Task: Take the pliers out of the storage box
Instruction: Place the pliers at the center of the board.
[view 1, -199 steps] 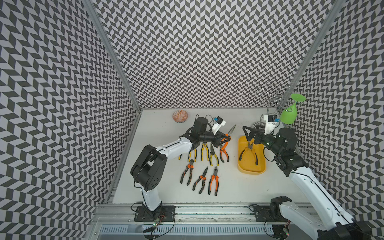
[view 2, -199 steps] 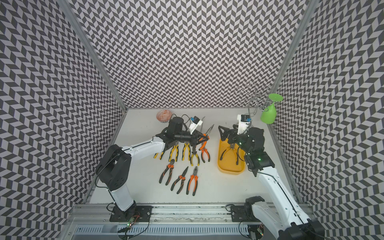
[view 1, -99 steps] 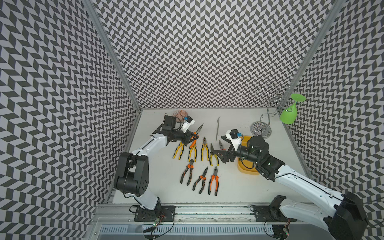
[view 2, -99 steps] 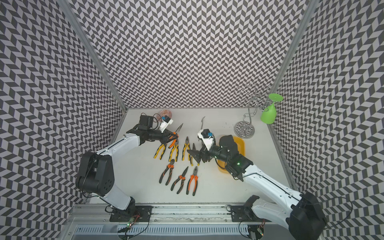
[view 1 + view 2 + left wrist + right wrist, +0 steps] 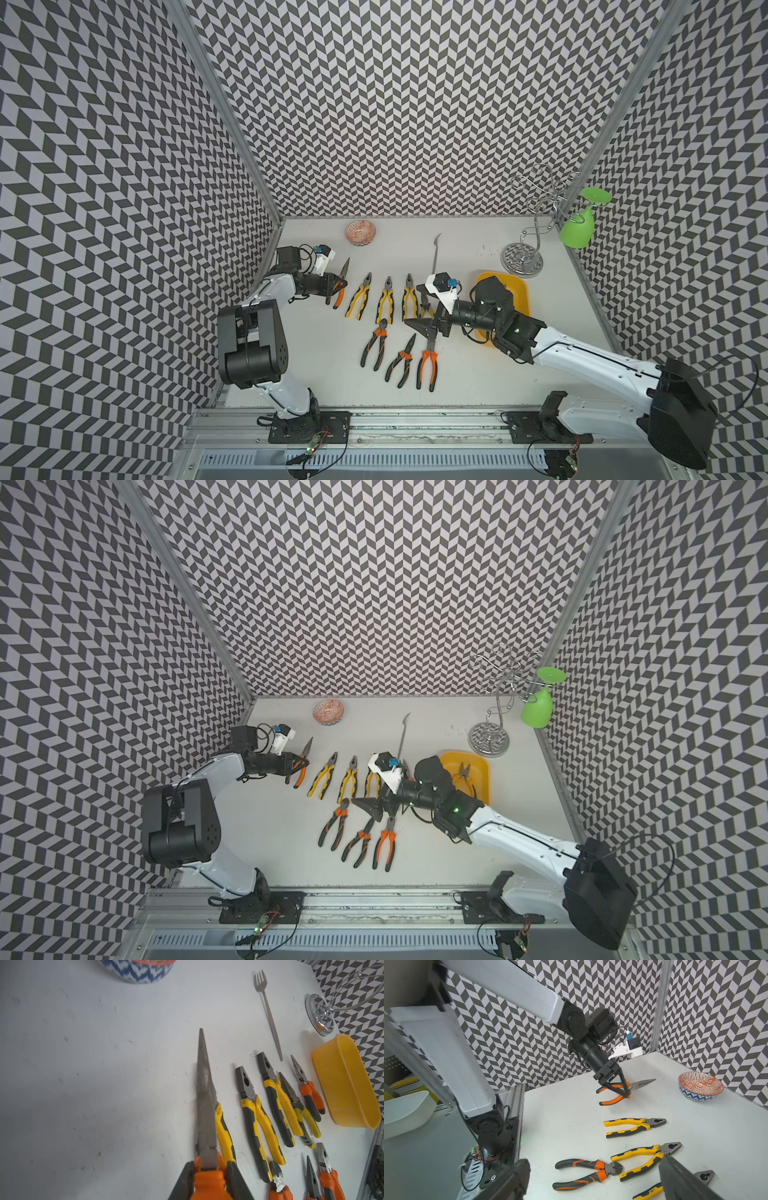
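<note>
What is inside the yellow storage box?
One pair of pliers lies in the storage box; the right arm covers its near end, so more may be hidden.

Bright, diffuse light leaves only soft shadows on the table (image 5: 478,374); wrist views blur close up.

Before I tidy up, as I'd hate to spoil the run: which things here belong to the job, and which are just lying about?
Job:
- box
- boxed pliers
- laid-out pliers
- long-nosed pliers, held by the left gripper

Lying about:
- bowl
- fork
- glass rack
- green glass hanging on it
</note>
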`<state>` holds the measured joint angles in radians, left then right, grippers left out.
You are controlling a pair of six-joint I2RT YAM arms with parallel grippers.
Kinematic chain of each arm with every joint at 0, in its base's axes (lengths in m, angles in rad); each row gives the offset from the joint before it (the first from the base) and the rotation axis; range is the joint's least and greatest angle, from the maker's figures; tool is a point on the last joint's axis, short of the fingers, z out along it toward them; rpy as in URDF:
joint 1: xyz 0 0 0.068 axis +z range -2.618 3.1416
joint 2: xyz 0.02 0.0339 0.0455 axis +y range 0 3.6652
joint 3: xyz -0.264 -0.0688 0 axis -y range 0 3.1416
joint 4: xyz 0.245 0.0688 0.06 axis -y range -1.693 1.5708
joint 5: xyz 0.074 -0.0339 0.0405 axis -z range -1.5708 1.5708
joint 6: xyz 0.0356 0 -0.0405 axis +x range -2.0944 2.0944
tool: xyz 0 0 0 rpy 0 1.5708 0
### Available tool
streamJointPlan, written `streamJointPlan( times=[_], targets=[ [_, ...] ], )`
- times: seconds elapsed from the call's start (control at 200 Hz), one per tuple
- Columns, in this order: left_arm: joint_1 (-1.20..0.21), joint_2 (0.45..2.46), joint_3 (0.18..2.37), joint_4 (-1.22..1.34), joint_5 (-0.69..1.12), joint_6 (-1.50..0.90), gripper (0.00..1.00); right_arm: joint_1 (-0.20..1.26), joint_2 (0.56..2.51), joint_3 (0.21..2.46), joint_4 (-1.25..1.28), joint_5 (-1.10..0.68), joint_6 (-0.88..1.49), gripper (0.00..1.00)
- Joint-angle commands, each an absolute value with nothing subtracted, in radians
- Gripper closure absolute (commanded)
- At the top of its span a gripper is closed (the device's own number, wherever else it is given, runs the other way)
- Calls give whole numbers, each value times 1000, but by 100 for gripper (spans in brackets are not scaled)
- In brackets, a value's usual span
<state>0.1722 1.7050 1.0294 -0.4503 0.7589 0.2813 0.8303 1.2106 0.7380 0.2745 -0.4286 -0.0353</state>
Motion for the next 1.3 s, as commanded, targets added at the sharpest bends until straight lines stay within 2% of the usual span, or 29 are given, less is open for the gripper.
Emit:
streamJointPlan(
  times=[0.0, 0.21, 0.441, 0.526, 0.761, 0.821, 0.981, 1.297],
  targets=[
    [167, 1766, 1076, -444, 794, 219, 96, 837, 1213, 756, 329, -439, -35, 1],
    [168, 1824, 1060, -394, 695, 139, 91, 838, 1194, 738, 328, -403, -22, 1],
    [169, 1868, 1066, -400, 668, 103, 76, 837, 1159, 718, 302, -301, -25, 1],
    [168, 1877, 1070, -413, 666, 99, 65, 837, 1139, 717, 296, -193, 18, 1],
    [168, 1871, 1075, -449, 609, 119, 37, 806, 1069, 704, 279, -47, 45, 1],
    [171, 1858, 1068, -451, 586, 120, 25, 785, 1063, 692, 274, -20, 59, 1],
    [172, 1808, 1041, -438, 571, 115, 2, 707, 1052, 678, 199, 84, 124, 1],
    [146, 1622, 953, -271, 661, 73, 2, 497, 1030, 693, -86, 226, 309, 2]
  ],
)
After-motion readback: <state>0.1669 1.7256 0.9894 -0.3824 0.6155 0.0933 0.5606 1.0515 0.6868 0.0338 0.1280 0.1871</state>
